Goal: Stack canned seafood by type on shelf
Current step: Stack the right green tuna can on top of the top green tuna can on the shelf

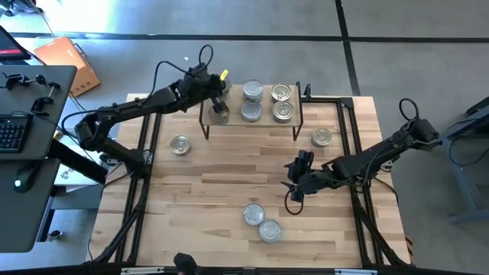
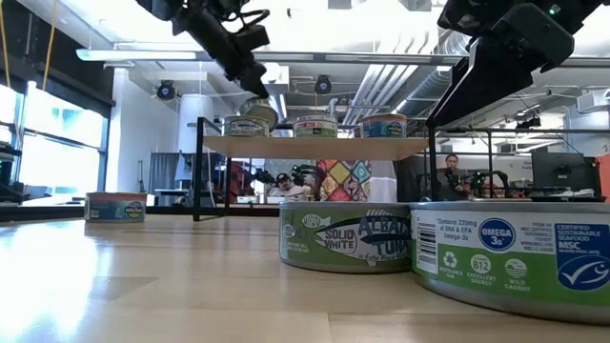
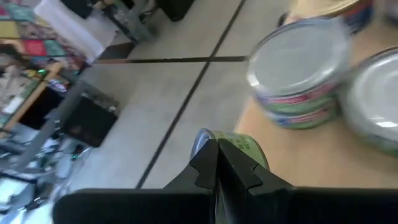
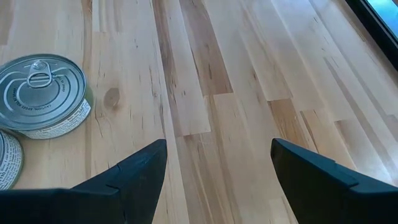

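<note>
The shelf (image 1: 252,122), a light-wood board on thin black legs, stands at the table's far side. It carries several tins (image 1: 281,93), some stacked in twos (image 3: 298,74). At its left end are two tins: an upright one in front, and a green-labelled one behind it, its lid looking tilted. My left gripper (image 2: 255,90) is shut, and its tips stand at that tin's upper rim (image 3: 239,144). Loose tins rest on their flat bases on the table at the left (image 1: 180,145), right (image 1: 322,137) and near edge (image 1: 254,214). My right gripper (image 4: 217,168) hovers open over bare wood, right of centre (image 1: 294,191). My left gripper comes slanting down from the table's left, its shut fingertips (image 3: 216,158) right at the upper edge of the tilted green-labelled tin (image 3: 239,144) at the shelf's left end. Whether they touch it, I cannot tell. The tin rests on the shelf board.
Two tins (image 4: 40,93) lie close together near the front edge, just before my right gripper. A black metal frame (image 1: 348,130) borders the tabletop. A desk with a keyboard (image 1: 11,130) stands off the table's left side. Bare wood lies at the table's centre.
</note>
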Motion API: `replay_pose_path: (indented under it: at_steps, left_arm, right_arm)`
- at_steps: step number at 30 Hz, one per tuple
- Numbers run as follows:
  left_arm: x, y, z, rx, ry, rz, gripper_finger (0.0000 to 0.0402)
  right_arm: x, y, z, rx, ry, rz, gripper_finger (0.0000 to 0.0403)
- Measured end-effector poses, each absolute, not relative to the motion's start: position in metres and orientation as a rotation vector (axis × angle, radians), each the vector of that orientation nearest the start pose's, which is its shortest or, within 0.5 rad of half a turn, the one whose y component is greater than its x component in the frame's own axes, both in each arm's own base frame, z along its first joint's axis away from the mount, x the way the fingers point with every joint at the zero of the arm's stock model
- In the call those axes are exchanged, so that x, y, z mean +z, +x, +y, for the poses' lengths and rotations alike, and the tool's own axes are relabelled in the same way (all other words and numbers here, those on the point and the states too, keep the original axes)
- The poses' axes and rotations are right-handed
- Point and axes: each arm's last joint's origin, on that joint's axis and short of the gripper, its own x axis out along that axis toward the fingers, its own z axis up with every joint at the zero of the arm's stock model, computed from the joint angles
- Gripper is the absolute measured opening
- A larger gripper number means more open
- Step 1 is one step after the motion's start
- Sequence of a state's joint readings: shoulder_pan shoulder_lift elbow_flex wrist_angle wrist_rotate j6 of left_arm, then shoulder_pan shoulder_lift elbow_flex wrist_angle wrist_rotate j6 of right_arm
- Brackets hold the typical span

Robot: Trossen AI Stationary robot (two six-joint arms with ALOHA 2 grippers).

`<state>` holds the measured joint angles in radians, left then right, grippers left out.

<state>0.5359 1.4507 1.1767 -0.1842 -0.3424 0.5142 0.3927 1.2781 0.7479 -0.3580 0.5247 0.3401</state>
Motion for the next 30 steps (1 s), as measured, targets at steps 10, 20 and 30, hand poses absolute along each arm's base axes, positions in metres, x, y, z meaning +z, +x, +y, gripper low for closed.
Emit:
replay_pose_path:
  at_steps: [10,20,30]
  left_arm:
    - [0.312,0.276,0.181,0.729,0.459,0.7,0.0]
    - [0.312,0.27,0.191,0.76,0.387,0.669,0.0]
    - [0.287,0.259,0.216,0.68,0.165,0.73,0.0]
  right_arm:
    - [0.212,0.231,0.08,-0.254,-0.071,0.76,0.0282]
    - [0.212,0.231,0.08,-0.254,-0.072,0.759,0.0282]
    - [0.212,0.231,0.08,-0.259,-0.057,0.756,0.0282]
